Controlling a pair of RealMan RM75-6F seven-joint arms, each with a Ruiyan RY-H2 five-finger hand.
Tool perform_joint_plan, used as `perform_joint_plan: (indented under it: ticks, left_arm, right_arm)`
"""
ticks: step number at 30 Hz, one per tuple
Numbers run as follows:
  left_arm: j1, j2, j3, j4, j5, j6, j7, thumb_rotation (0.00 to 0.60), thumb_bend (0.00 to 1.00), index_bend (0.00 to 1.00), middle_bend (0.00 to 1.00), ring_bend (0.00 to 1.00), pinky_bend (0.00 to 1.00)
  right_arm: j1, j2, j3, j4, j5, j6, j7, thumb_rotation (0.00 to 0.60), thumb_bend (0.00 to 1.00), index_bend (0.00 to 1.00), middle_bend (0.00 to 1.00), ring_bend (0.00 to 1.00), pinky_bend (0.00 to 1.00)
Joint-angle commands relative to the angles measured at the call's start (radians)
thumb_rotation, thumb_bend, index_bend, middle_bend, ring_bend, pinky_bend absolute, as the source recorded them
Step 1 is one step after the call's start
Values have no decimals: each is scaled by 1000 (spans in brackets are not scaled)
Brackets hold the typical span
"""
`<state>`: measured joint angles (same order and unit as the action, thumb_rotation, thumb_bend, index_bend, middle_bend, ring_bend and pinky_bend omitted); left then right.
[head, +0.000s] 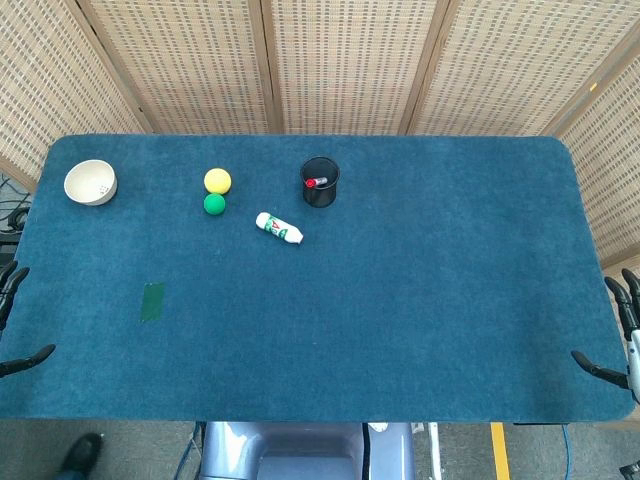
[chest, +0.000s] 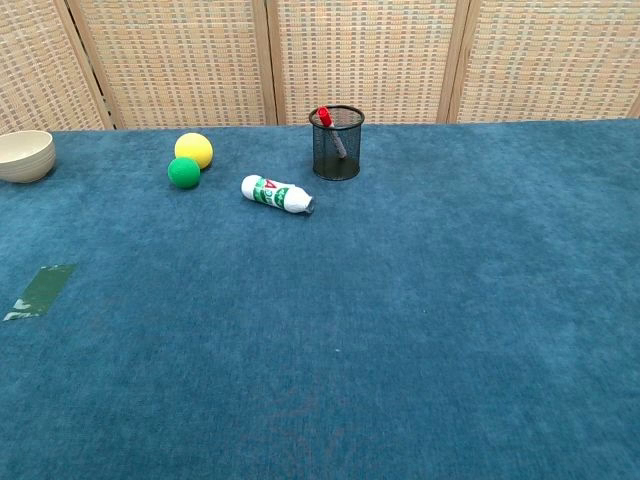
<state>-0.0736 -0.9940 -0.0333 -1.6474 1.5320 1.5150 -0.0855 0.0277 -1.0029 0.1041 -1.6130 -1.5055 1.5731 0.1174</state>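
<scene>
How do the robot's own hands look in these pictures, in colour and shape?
Only small parts show, in the head view. The left hand appears as thin black fingers at the table's edge. The right hand has slim black fingers too, with a pale grey-white part beside them. No markings are readable.

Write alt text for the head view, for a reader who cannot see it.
Seen from above, a blue table holds a white bottle lying on its side, a black mesh cup with a red-capped pen in it, and a yellow ball touching a green ball. A cream bowl sits far left. The left hand and right hand show only at the edges, holding nothing.
</scene>
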Motion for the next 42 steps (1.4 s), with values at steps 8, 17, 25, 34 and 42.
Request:
perform_joint_plan:
  ticks: [8,17,25,34,42]
  left_arm:
    - [-5,2,2,2,-5,-16,-6,600,0,0,0,0,0]
    - [-130,15,-42,6,-113,-247,-7,600,151,0,0,0,0]
    - [-326,-13,-94,55,-266,-580,12,600,423,80,0,0,0]
    - [-440,-161,-120,208,-421,-735,61,600,481,245,0,0,0]
    - [-466,-228,-113,264,-449,-753,84,600,478,347,0,0,0]
  right_arm:
    - [-1,1,-1,-2,-1,1,3,600,53,45,0,0,0]
    - [-2,9,3,-6,7,-2,19,600,53,46,0,0,0]
    - [5,12,5,2,18,-21,40,600,53,45,0,0,0]
    - [15,8,2,5,23,-46,39,600,56,45,0,0,0]
    - [19,6,2,9,29,-57,41,600,55,46,0,0,0]
